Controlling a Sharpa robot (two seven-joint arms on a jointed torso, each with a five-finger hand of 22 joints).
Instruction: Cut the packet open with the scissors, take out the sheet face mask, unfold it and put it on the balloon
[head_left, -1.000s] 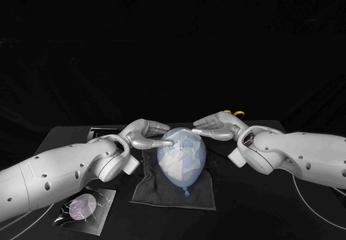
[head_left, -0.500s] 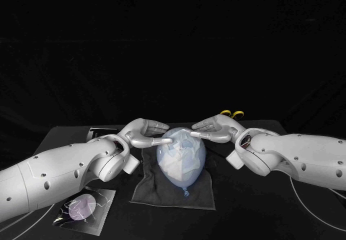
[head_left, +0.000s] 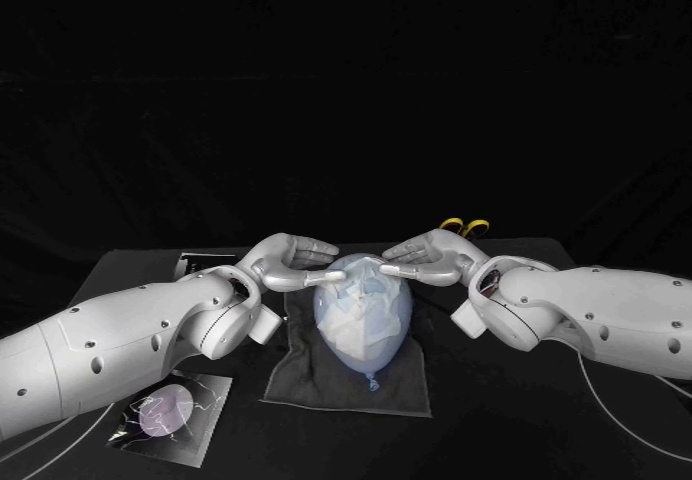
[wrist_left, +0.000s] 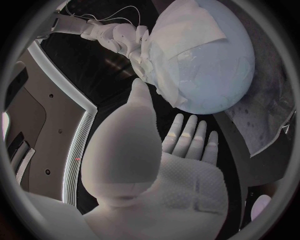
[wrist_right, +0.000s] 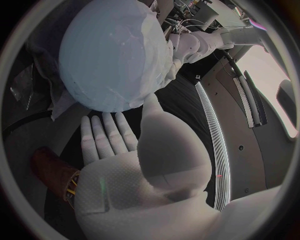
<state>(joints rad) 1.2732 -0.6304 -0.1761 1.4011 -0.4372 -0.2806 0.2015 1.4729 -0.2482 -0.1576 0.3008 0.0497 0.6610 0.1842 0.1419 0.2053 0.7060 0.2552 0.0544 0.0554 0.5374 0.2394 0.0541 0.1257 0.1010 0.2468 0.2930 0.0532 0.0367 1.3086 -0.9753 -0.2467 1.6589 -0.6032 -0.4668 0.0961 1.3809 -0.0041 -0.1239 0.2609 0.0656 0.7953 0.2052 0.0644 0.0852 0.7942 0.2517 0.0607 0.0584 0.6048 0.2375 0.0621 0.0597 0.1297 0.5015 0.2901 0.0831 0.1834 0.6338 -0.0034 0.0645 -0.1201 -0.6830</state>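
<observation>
The face mask (head_left: 361, 288) lies unfolded over the upper half of the balloon (head_left: 368, 338). The balloon rests on a dark cloth (head_left: 310, 385) in the middle of the table (head_left: 562, 420), with its knot toward the robot. I judge that the task is in its last step: the mask is on and is only being smoothed. The left hand (head_left: 289, 265) and the right hand (head_left: 430, 255) stand at the 2 sides of the balloon's top. Each holds nothing, with fingers stretched out and apart, and 1 tip touches the edge of the mask. The next move, I think, calls for a light press along the edges, so that the balloon does not roll, and then for lifting both hands away. Of the scissors (head_left: 464, 226), 2 yellow handles stand out behind the right hand; the blades are hidden. The packet (head_left: 173, 412) lies at the near left, partly covered by the left arm, and I cannot tell where it is cut. Whether the tips press or only touch is hard to make out.
</observation>
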